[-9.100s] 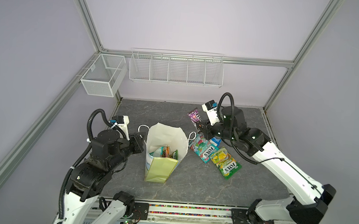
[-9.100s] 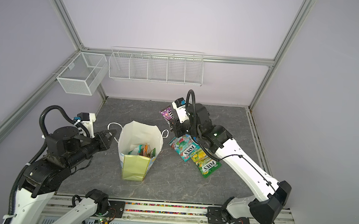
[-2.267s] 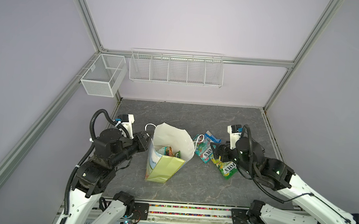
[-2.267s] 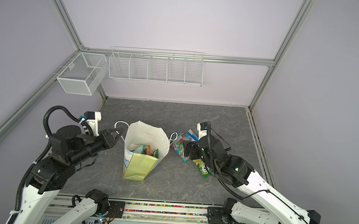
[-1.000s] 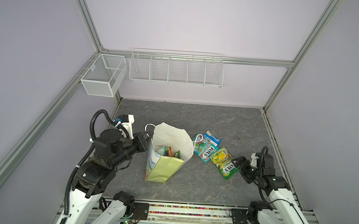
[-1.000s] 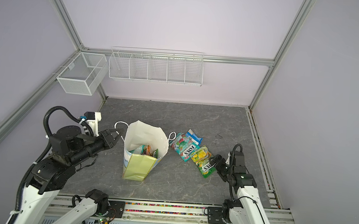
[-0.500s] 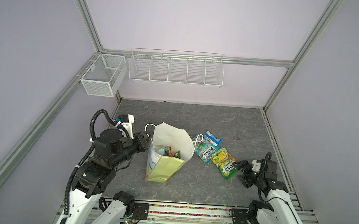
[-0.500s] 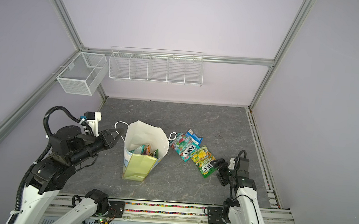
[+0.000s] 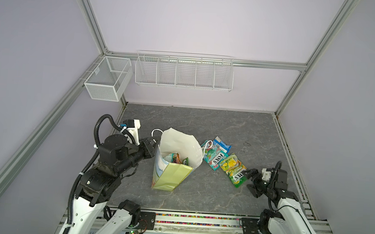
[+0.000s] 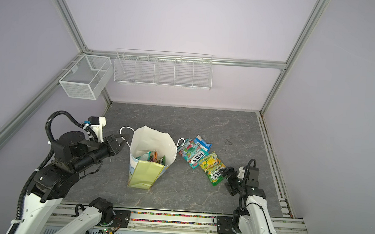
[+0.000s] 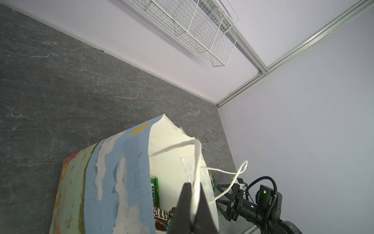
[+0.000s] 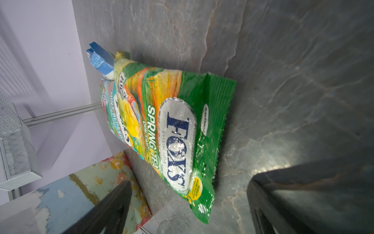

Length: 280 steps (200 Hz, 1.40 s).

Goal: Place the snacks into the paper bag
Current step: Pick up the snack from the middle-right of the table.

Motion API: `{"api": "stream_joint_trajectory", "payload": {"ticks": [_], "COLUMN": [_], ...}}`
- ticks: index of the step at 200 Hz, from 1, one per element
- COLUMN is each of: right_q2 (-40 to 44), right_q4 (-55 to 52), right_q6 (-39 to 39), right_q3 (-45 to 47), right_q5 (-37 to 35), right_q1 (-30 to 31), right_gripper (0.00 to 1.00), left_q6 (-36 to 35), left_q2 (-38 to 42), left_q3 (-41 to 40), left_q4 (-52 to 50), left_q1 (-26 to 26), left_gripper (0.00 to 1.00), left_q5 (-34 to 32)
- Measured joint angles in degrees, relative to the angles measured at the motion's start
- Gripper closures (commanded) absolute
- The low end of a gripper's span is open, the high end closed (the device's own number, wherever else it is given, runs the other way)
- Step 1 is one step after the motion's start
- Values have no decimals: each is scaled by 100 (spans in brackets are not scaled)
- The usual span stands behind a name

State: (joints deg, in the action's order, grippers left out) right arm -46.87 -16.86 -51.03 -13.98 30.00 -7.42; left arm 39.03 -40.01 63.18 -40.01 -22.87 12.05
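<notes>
Nearest the front rail on the robot's right, the right claw [image 9: 251,180] sits low over the bench [image 9: 204,123] with its fingers spread apart and nothing between them. It is just beside the near end of the yellow-green packet [image 9: 232,169].

Three snacks lie on the bench outside the bag: that packet, then a teal packet [image 9: 214,157] overlapping its far edge, then a blue packet [image 9: 222,144] behind the teal one. The right wrist view lets the print be read: "FOX'S" and "SPRING TEA" on the yellow-green packet [image 12: 174,129].

To their left stands one paper bag [image 9: 170,173], mouth open and leaning a little. More packets [image 9: 175,159] show at its bottom; their number cannot be told. The left wrist view adds a green packet [image 11: 154,188] and a brown wrapper [image 11: 160,214] in there.

The left claw [image 10: 124,138] is at the bag's left rim. In the top views its grip is too small to judge; the left wrist view shows its fingers [image 11: 185,202] pressed together on the white cord handle [image 11: 195,162]. A second cord handle [image 9: 207,144] hangs on the bag's other side.

Farthest back, two white wire baskets hang on the walls: a small mesh basket [image 9: 107,81] and a long basket [image 9: 183,71] with five compartments.
</notes>
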Motion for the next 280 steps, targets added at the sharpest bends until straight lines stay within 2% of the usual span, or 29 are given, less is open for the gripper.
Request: {"api": "stream_joint_trajectory", "payload": {"ticks": [54,86,119,166,257,280], "right_q2": [-463,-872,-1132,-1169,-1167,-1143], "right_q4": [835,1447,1821,1718,1255,1180], "right_q6": [2,13,28,76,271,382], "right_q3": [83,140,214,229,269,262], "right_q5": [302,501,566,341,-17,-55], "right_q1": [-4,-4,-7,-11,-9,2], "right_gripper": [0,8,21,43,94,94], "left_q6": [0,0,0,4,4,7], "left_q2": [0,4,13,22,26,24], "left_q3": [-46,-46,-48,-74,-74,-74], "left_q4": [48,61,61,74,76,76], "left_q1": [0,0,0,0,0,0], "left_gripper": [100,100,100,100,100,100], "left_q5": [0,0,0,0,0,0]}}
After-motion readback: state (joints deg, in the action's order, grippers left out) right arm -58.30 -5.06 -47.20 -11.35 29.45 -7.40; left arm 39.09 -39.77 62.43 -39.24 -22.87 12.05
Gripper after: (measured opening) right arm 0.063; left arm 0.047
